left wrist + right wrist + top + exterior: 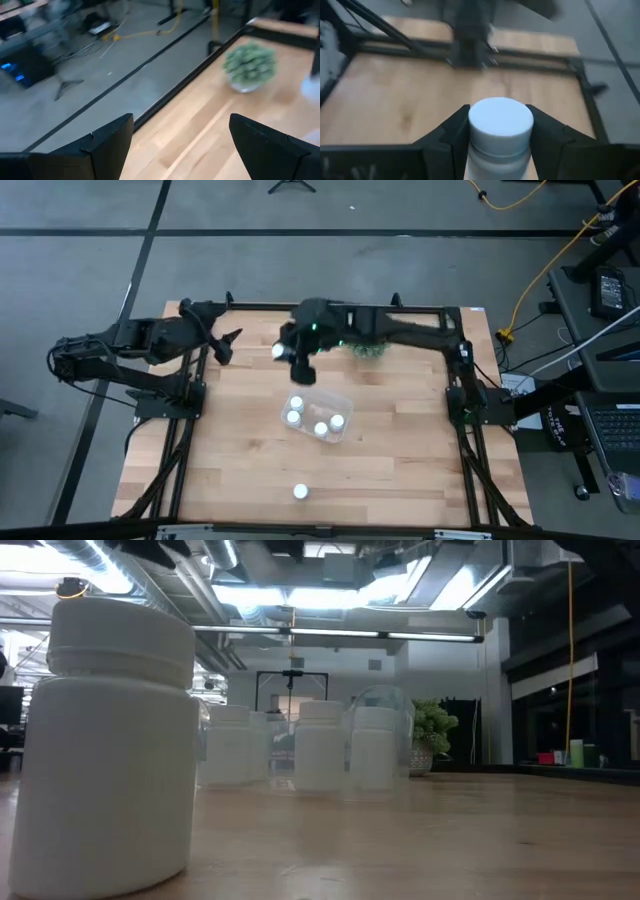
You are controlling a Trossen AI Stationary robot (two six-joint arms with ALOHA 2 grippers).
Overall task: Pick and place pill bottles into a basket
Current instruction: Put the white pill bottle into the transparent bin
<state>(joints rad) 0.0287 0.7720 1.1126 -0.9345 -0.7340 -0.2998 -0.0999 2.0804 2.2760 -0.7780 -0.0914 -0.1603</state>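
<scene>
A: What is held by the right gripper (497, 135)?

B: A white pill bottle (499, 131) is clamped between its two fingers, cap outward. From above, that bottle (279, 351) is seen at the gripper (291, 352), held over the far part of the wooden table (400, 450), just beyond the clear basket (334, 402).

A: And what is seen in the basket?

B: Four bottles are stood upright in it, among them one at its far end (296, 403) and one at its right side (338, 421). From table height they are seen through its clear wall (383, 702).

A: Are other bottles left out?

B: One (300, 492) is stood alone near the front edge, well apart from the basket; it is seen close up in the low view (110, 745).

A: The left gripper (226, 345)?

B: It is kept at the table's far left corner, fingers (107, 145) spread apart, nothing between them. The green plant (249, 65) is seen ahead of it.
</scene>
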